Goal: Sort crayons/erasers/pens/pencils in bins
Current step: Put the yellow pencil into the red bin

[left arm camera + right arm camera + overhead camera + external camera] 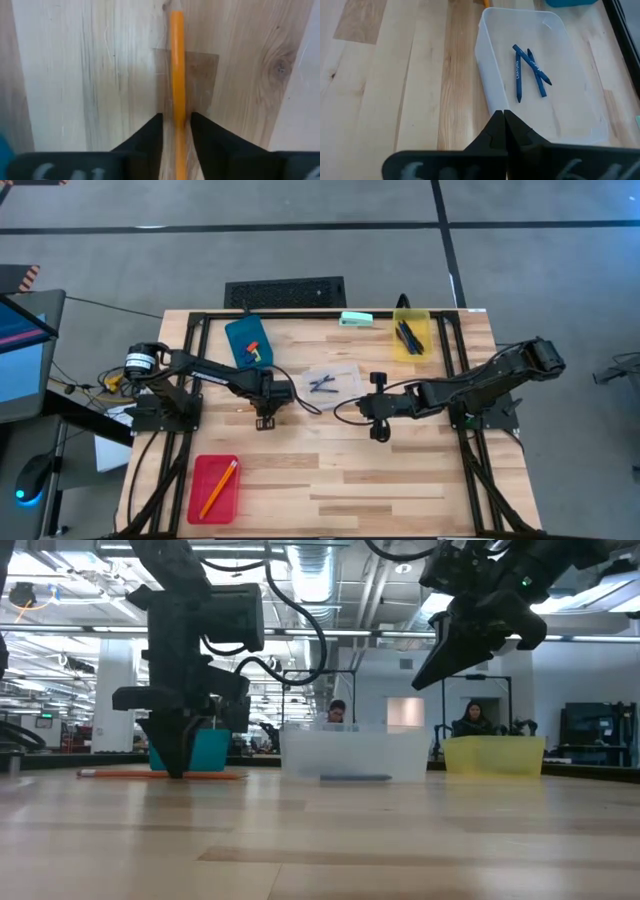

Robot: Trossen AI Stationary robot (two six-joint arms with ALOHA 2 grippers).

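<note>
An orange pencil (177, 75) lies flat on the table (400, 480), a little toward nine o'clock from the table's middle in the high view. The left hand (176, 131) is down over it, its two dark fingers (150, 132) set on either side of the shaft with the pencil running between them; whether they squeeze it yet cannot be told.

Just toward three o'clock from that hand sits the clear bin (570, 115), holding three blue crayons (529, 71), one lying across the others. The right hand (504, 131) hangs above the table on the bin's three o'clock side, its fingers pressed together and holding nothing.

At eleven o'clock from the left hand is the blue bin (247, 340) with small erasers (253, 350) inside. The yellow bin (411, 335) stands at about one o'clock on the table with dark pens (408, 335) in it. The red bin (214, 488) lies at seven o'clock and holds another pencil (218, 486).
</note>
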